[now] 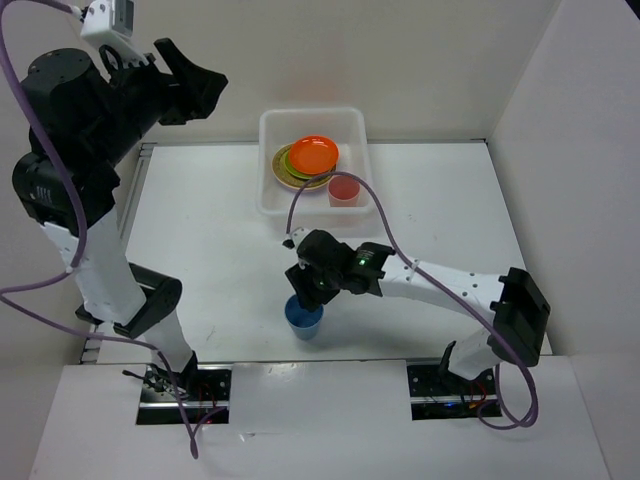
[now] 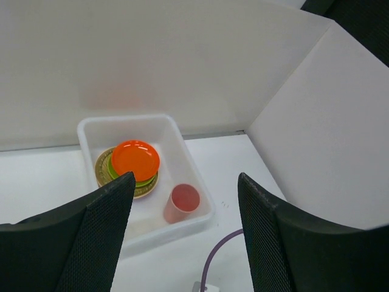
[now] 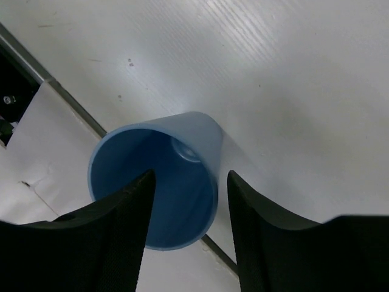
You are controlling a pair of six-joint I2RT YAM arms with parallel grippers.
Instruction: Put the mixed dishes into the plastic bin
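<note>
**Right wrist view.** The right pincer (image 3: 191,182) is shown parted, nothing gripped, over the upright blue cup (image 3: 155,201). One cup wall appears to lie between the fingers. The cup could be tipped or shoved toward the nearby desk (image 3: 292,91) edge if the rim is struck by one finger or the thin wall is pinched off-centre.

**Top view.** The cup (image 1: 303,320) is seen under the right pincer (image 1: 310,295), well apart from the bin (image 1: 268,122). The bin holds an orange plate (image 1: 312,153) stacked on a green plate (image 1: 288,160) and a bamboo plate (image 1: 282,178), with a pink cup (image 1: 343,189) beside them.

**Left wrist view.** The left pincer (image 2: 185,179) is held spread and empty, high above the bin (image 2: 127,118).
</note>
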